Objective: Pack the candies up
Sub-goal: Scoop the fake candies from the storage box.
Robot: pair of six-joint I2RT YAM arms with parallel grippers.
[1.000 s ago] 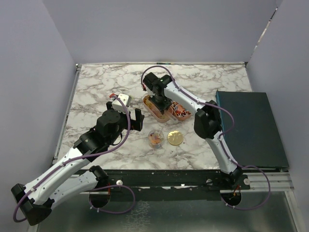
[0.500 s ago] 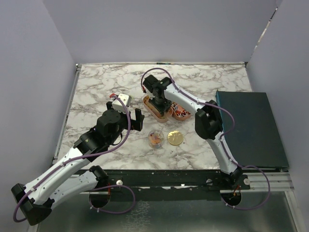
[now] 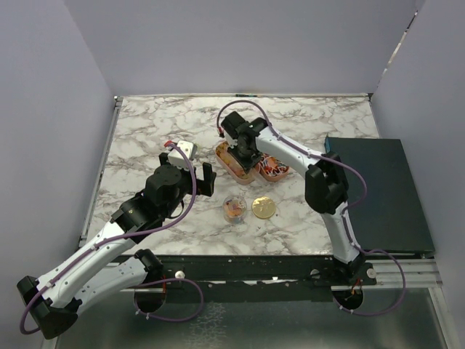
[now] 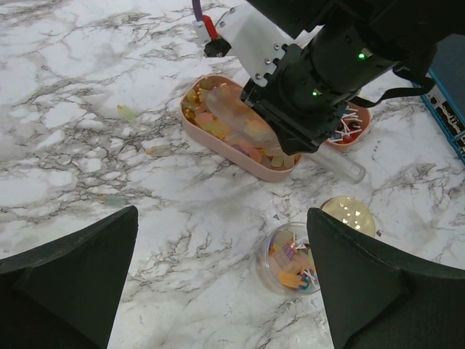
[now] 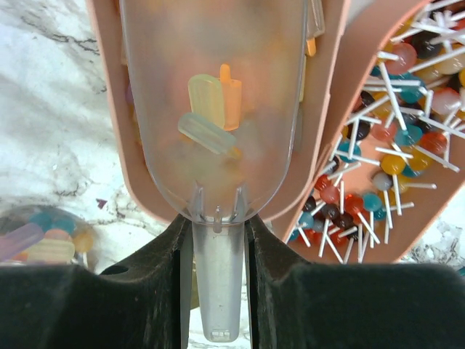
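- Right claw [image 5: 218,240] clamps the handle of a clear plastic scoop [image 5: 214,58] resting in the pink oval tray [image 5: 109,87] of orange-yellow candies [image 5: 218,102]; a few lie in the scoop.
- Left claw [image 4: 221,218] gapes wide, empty, above the white marble tabletop [image 4: 73,145], near a small clear round jar [image 4: 266,254] holding mixed candies [image 4: 294,267], beside a round gold lid [image 4: 349,216].

Left arm [image 3: 102,247]: rises from the near-left base and slants toward the far right, its wrist [image 3: 168,187] carried well above the base. The left jaws are spread to their widest and grip nothing. Right arm [image 3: 336,218]: climbs from the near-right base to a raised elbow [image 3: 325,185]. Its forearm runs far and left, and the end is turned downward. The right jaws are partly closed, clamped on the narrow handle of a clear scoop [image 5: 218,102].
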